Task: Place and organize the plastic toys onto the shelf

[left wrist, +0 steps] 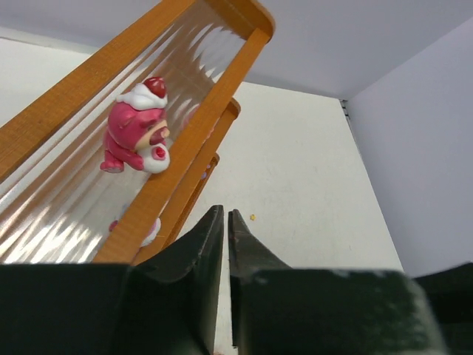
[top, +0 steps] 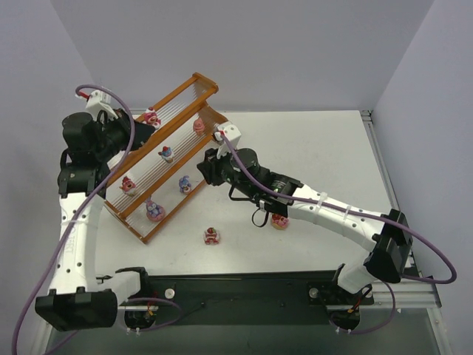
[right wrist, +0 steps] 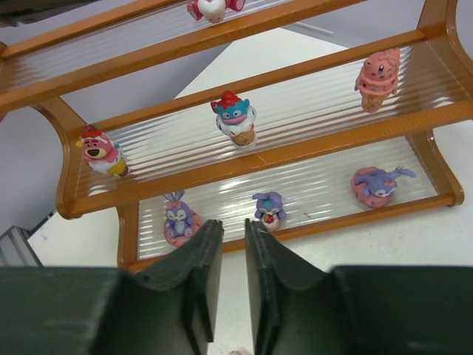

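Note:
The orange-brown shelf (top: 208, 83) runs diagonally at the back left. Several toys stand on it: a pink bear (left wrist: 137, 129) on the top tier, three on the middle tier, among them a blue-faced cupcake (right wrist: 235, 118), and three purple ones on the bottom tier, including a bunny on a donut (right wrist: 177, 218). Two toys are on the table: one red-pink (top: 212, 236), one (top: 279, 220) half under the right arm. My left gripper (top: 144, 133) (left wrist: 225, 211) is shut and empty beside the top rail. My right gripper (top: 205, 168) (right wrist: 234, 222), empty with only a slit between its jaws, faces the bottom tier.
White walls close in behind and on both sides of the white table (top: 325, 155). The right forearm (top: 325, 207) stretches across the middle. A black base rail (top: 244, 288) runs along the near edge.

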Robot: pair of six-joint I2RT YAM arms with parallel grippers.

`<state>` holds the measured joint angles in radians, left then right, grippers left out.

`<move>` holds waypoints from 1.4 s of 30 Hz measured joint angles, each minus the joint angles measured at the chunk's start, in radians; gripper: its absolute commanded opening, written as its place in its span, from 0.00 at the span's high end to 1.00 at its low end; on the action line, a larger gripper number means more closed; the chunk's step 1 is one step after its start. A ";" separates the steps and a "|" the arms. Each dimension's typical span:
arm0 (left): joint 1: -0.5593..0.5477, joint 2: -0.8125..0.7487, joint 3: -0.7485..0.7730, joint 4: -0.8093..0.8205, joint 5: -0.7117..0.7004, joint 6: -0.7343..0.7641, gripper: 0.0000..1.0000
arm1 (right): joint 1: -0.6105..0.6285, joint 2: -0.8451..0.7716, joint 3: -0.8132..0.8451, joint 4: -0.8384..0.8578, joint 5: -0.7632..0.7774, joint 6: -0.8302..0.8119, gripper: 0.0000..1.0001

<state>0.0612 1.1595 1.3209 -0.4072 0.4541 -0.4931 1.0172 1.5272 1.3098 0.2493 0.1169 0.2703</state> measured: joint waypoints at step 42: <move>-0.973 -0.276 -0.790 0.080 -0.684 -0.154 0.31 | -0.024 -0.371 -0.524 -0.331 0.188 0.381 0.29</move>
<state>-0.9115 0.8833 0.5304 -0.3275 -0.2295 -0.6472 0.9932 1.1561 0.7856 -0.0814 0.3054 0.6514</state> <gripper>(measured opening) 0.720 0.710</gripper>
